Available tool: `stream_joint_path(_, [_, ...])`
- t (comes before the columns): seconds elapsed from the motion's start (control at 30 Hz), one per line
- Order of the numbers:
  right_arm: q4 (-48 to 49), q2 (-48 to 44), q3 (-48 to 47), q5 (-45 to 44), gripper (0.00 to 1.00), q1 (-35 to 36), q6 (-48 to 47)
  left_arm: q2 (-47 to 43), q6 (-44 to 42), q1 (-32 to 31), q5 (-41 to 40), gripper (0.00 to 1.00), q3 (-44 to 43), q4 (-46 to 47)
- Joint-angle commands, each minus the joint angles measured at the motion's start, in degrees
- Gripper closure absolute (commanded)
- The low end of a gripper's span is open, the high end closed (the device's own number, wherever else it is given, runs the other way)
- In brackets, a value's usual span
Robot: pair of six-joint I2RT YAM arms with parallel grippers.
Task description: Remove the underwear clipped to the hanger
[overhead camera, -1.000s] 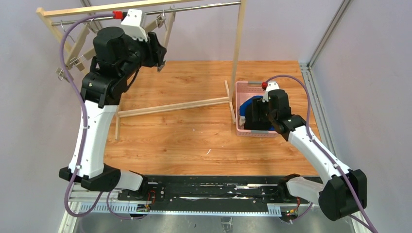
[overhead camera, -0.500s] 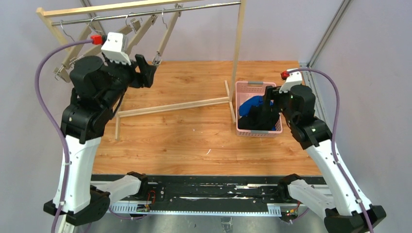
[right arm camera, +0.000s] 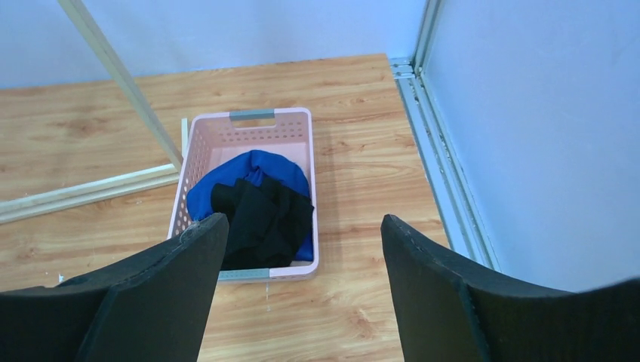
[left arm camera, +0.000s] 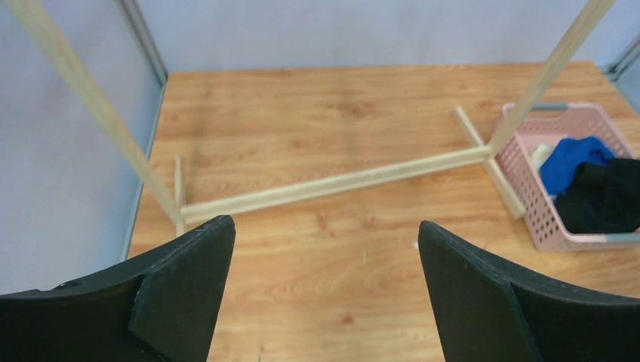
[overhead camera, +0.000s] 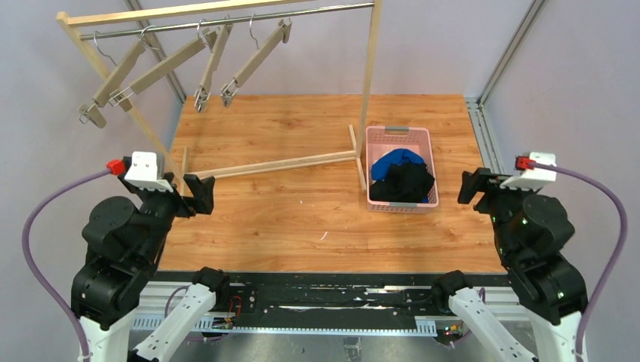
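Note:
The blue underwear and the black underwear lie in a pink basket. They also show in the right wrist view, blue and black. A pale bit of cream cloth peeks out beside them in the left wrist view. Several wooden clip hangers hang bare on the rack rail. My left gripper is open and empty at the near left. My right gripper is open and empty, right of the basket.
The wooden rack's floor bar lies slantwise across the table, with its post beside the basket. A metal frame rail runs along the table's right edge. Grey walls stand on both sides.
Both arms have pulled back toward the near edge. The left gripper left the hangers; the right gripper left the basket. The hangers now hang in full view.

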State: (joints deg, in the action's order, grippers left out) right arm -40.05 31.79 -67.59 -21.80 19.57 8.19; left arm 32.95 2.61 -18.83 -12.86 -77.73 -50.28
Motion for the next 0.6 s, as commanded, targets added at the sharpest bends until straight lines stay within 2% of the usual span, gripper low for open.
stream_joint_path(0.0, [-6.9, -3.6, -1.7, -3.3, 0.24, -0.7, 2.1, -4.1, 3.1, 0.3, -4.9, 0.02, 4.6, -6.3])
stream_joint_path(0.23, [-10.7, -10.0, -1.2, -6.5, 0.24, -0.7, 2.1, -11.8, 6.2, 0.3, -6.4, 0.02, 7.9, -10.4])
stream_joint_path(0.57, [-11.5, -11.2, 0.6, -7.2, 0.24, -0.7, 1.6, -13.1, 6.5, 0.3, -7.3, 0.02, 8.4, -12.3])
